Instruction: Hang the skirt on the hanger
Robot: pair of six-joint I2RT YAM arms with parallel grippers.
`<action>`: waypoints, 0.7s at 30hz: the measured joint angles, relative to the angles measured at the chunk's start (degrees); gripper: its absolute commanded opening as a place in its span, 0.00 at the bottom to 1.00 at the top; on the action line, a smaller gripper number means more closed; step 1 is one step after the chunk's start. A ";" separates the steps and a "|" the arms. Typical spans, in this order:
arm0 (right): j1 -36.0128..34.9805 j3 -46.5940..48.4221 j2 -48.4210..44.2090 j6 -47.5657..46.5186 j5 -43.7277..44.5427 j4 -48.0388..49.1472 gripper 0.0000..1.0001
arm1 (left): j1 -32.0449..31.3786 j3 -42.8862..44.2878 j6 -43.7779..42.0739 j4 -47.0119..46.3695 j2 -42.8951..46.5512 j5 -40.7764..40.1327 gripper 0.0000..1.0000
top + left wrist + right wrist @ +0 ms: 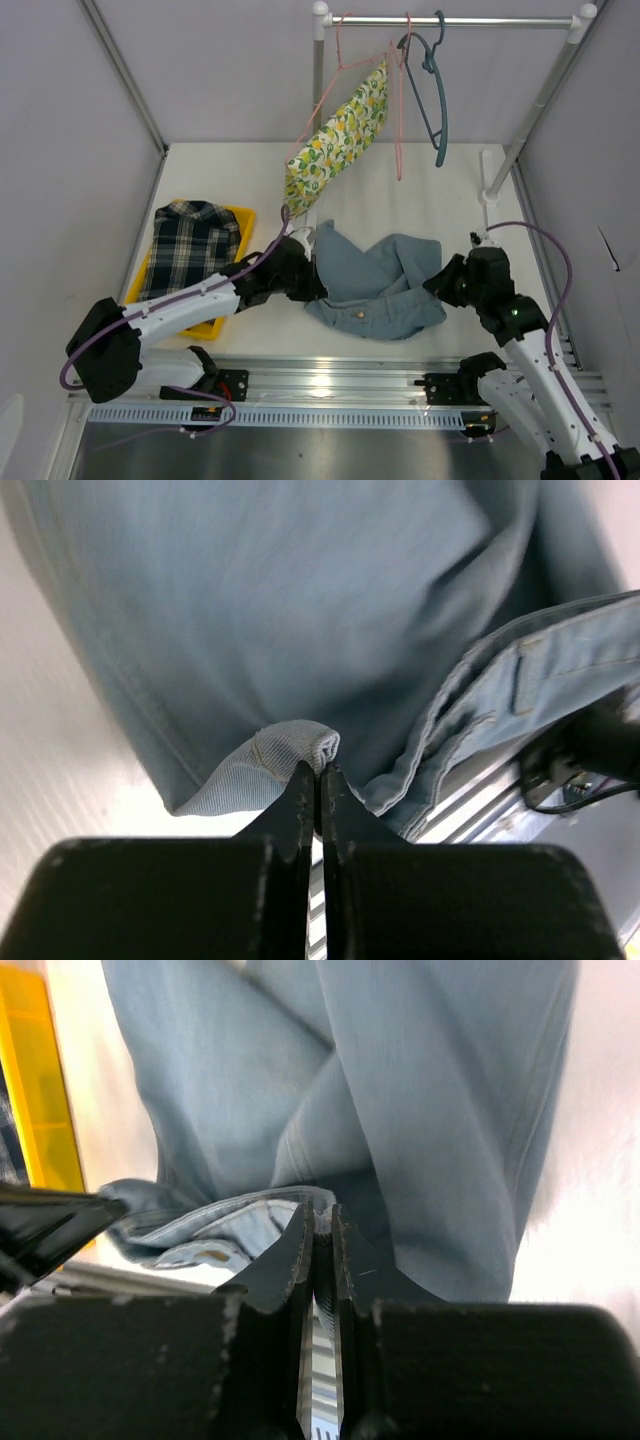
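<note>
The lemon-print skirt [340,135] hangs slanted on a thin pink hanger [347,62] hooked over the rail at the back. Both grippers are low at the table's front, away from it, on a blue denim skirt [375,275]. My left gripper [312,285] is at the denim skirt's left edge; in the left wrist view it [320,770] is shut on a small fold of denim [295,748]. My right gripper [435,282] is at the denim skirt's right edge. In the right wrist view it [322,1215] is shut, with the denim skirt's [400,1080] waistband pinched between its fingers.
A second pink hanger [400,110] and a thicker blue-grey hanger [437,100] hang on the rail [480,21] to the right of the skirt. A dark plaid shirt [190,250] lies in a yellow tray [243,214] at the left. White rack posts stand at the back right.
</note>
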State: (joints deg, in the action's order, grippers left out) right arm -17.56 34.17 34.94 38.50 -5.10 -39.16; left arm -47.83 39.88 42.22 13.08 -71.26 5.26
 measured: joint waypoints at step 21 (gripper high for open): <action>25.24 64.50 42.73 -11.98 -15.96 8.70 0.00 | 13.70 75.54 -13.38 15.82 -24.55 -0.44 0.00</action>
State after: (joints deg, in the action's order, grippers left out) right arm 7.68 98.67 77.67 26.52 -21.06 -30.46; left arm -34.13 115.42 28.84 28.91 -95.81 4.82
